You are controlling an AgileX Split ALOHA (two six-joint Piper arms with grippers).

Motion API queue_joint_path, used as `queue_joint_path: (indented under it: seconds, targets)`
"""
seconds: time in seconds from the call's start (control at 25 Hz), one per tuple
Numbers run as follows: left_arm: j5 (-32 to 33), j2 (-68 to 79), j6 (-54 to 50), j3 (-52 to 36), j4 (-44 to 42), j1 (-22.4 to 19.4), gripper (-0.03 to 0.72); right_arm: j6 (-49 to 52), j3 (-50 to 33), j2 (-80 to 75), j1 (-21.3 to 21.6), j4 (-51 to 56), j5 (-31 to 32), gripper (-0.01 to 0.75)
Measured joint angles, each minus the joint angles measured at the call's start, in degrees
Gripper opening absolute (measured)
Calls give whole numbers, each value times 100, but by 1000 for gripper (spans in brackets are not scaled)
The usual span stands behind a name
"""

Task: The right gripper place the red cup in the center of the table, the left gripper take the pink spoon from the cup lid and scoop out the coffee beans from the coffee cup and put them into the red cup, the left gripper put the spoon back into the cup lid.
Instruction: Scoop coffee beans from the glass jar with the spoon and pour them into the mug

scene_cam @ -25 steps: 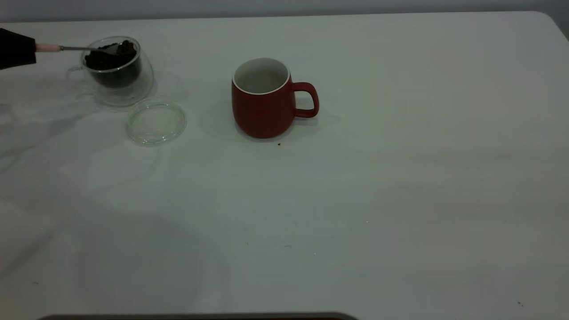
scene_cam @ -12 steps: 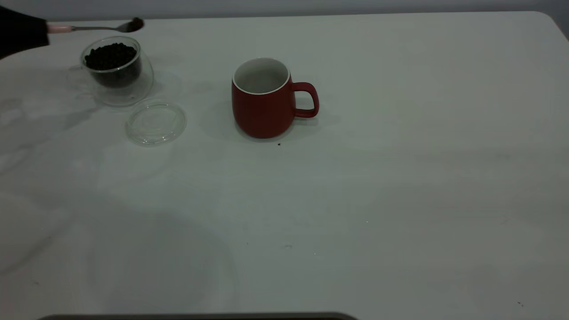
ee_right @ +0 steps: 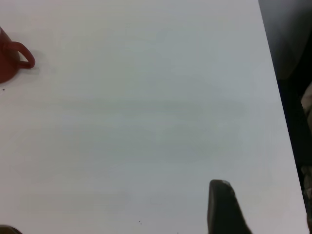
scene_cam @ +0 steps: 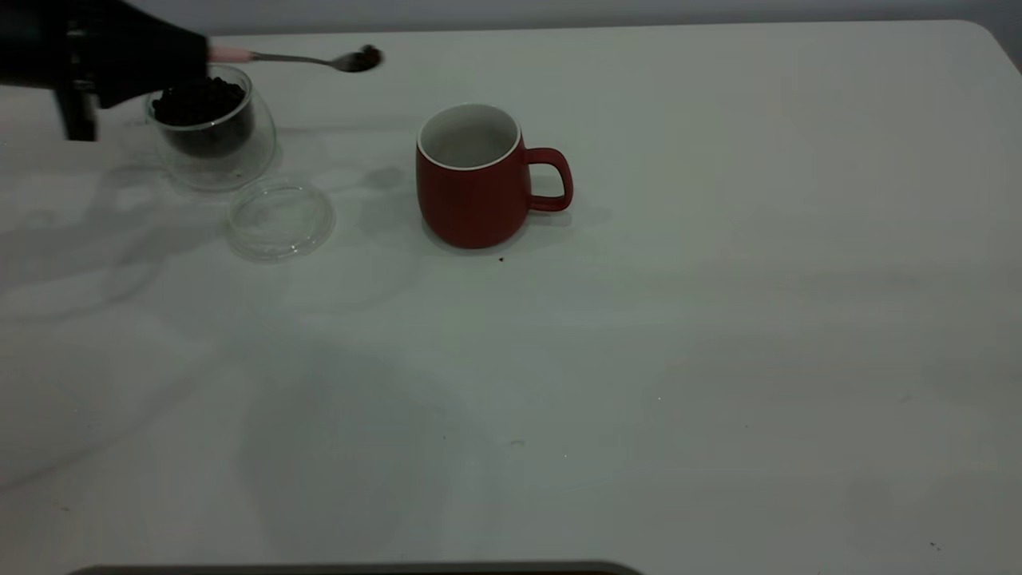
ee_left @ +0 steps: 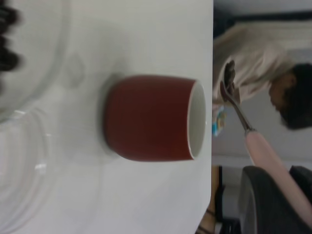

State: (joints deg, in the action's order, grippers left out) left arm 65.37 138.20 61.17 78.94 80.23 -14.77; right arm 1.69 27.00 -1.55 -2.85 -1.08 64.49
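The red cup [scene_cam: 475, 192] stands upright near the middle of the table [scene_cam: 718, 319], handle to the right, its white inside bare. My left gripper [scene_cam: 192, 56] hovers over the coffee cup [scene_cam: 211, 132] and is shut on the pink spoon [scene_cam: 311, 59] by its handle. The spoon's bowl carries coffee beans [scene_cam: 366, 56] and hangs in the air left of the red cup's rim. The left wrist view shows the spoon [ee_left: 236, 105] higher than the red cup [ee_left: 146, 117]. More coffee beans [scene_cam: 198, 100] fill the glass cup. The cup lid [scene_cam: 279, 220] lies bare on the table. My right gripper [ee_right: 114, 219] is open, far from the red cup [ee_right: 7, 63].
A person [ee_left: 258, 63] sits beyond the table's far edge in the left wrist view. A tiny dark speck [scene_cam: 501, 259] lies just in front of the red cup. White tabletop stretches to the right and front of the cup.
The left gripper lifted the spoon with beans out of the coffee cup, then carried it right toward the red cup. The cups and lid stayed put.
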Motion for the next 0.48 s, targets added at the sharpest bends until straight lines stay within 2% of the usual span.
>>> queue_joint_path:
  seconds: [0.28,0.48]
  targets:
    - [-124,0,252,0,-78,624,127,5,0,0,0,0,0,436]
    - [-511,0,620,0,-86,728,127,0,0,0,0,0,0,436]
